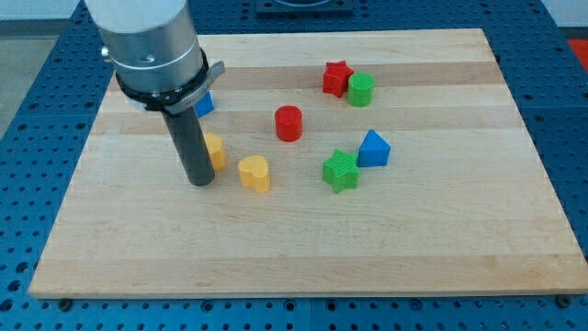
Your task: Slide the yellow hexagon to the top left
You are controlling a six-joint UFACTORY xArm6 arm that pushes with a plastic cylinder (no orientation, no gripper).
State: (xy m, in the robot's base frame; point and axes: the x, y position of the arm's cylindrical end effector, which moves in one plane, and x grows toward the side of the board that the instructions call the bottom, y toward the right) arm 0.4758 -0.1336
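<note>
The yellow hexagon (216, 150) lies left of the board's middle, partly hidden behind my rod. My tip (199, 181) rests on the board just at the view's lower left of that block, touching or nearly touching it. A yellow heart-shaped block (254, 173) lies just to the right of the hexagon, a short gap apart.
A blue block (204, 103) shows partly behind the arm at the upper left. A red cylinder (288, 123) is near the middle. A red star (336, 77) and green cylinder (361, 89) sit at the top right. A green star (341, 170) and blue triangle (373, 149) lie right of centre. The wooden board (441, 239) fills most of the view.
</note>
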